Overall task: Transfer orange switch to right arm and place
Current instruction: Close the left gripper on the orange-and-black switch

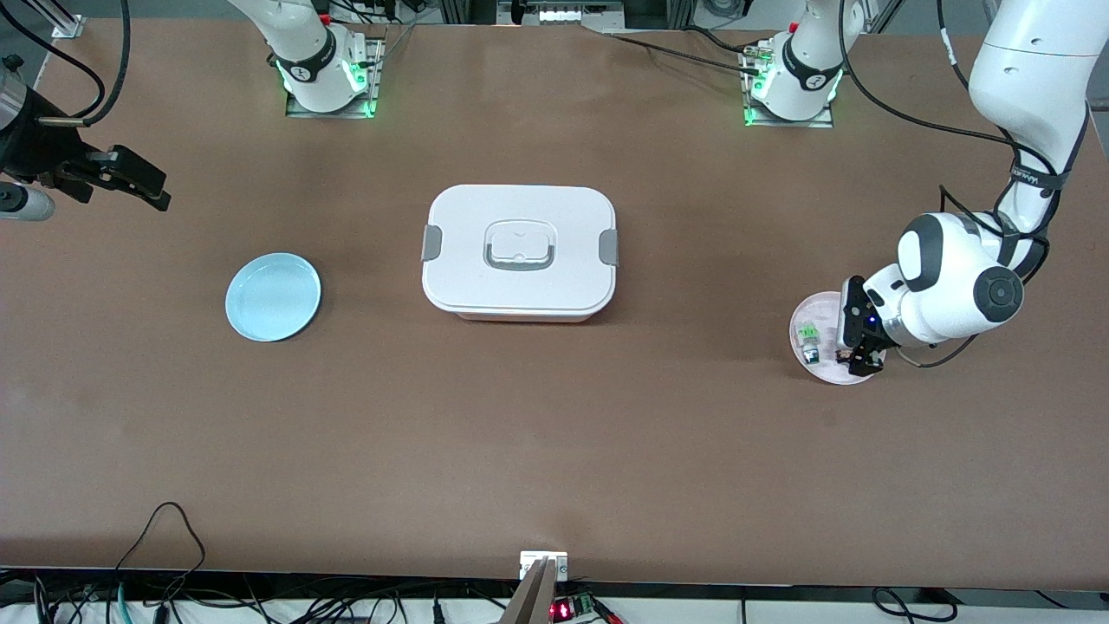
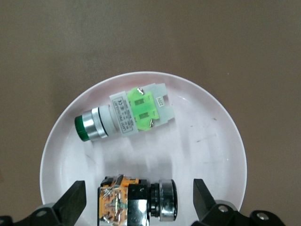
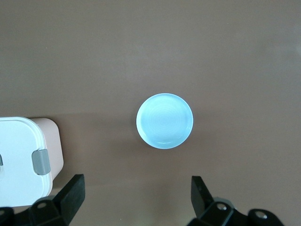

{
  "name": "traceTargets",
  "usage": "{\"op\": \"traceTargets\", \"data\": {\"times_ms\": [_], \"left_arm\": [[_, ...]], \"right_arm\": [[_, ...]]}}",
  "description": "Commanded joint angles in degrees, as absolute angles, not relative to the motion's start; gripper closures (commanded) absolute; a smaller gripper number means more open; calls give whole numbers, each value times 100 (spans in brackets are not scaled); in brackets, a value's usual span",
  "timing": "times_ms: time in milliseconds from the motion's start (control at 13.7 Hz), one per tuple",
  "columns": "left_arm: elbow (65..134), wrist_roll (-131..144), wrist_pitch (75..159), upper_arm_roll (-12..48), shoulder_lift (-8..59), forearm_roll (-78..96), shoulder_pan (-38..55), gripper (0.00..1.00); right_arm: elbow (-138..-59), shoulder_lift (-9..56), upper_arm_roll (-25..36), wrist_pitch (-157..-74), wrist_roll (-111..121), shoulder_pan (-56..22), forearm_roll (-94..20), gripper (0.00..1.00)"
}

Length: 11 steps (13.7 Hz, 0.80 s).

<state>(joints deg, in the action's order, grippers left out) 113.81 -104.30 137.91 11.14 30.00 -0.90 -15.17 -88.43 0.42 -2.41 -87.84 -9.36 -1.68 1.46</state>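
The orange switch (image 2: 136,200) lies on its side on the pale pink plate (image 2: 61,136), which sits at the left arm's end of the table (image 1: 801,319). The switch is only partly visible in the front view (image 1: 842,354). My left gripper (image 2: 138,197) is open and low over the plate (image 1: 858,342), with one finger on each side of the switch and a gap on both sides. My right gripper (image 3: 137,188) is open and empty, held high over the right arm's end of the table (image 1: 143,182), where it waits.
A green-and-white part (image 2: 124,115) lies on the same pink plate beside the switch (image 1: 808,340). A white lidded box (image 1: 520,251) stands mid-table. A light blue plate (image 1: 273,296) lies toward the right arm's end and shows in the right wrist view (image 3: 164,120).
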Motion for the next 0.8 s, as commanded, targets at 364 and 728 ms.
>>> {"op": "traceTargets", "data": {"times_ms": [364, 728], "left_arm": [[11408, -10679, 14159, 1072, 3173, -105, -1573, 11], [11435, -10679, 14055, 1072, 3129, -105, -1669, 100]], "right_arm": [[-8754, 53, -264, -8675, -1055, -167, 220, 0], [-8763, 53, -264, -8666, -1055, -167, 228, 0]]}}
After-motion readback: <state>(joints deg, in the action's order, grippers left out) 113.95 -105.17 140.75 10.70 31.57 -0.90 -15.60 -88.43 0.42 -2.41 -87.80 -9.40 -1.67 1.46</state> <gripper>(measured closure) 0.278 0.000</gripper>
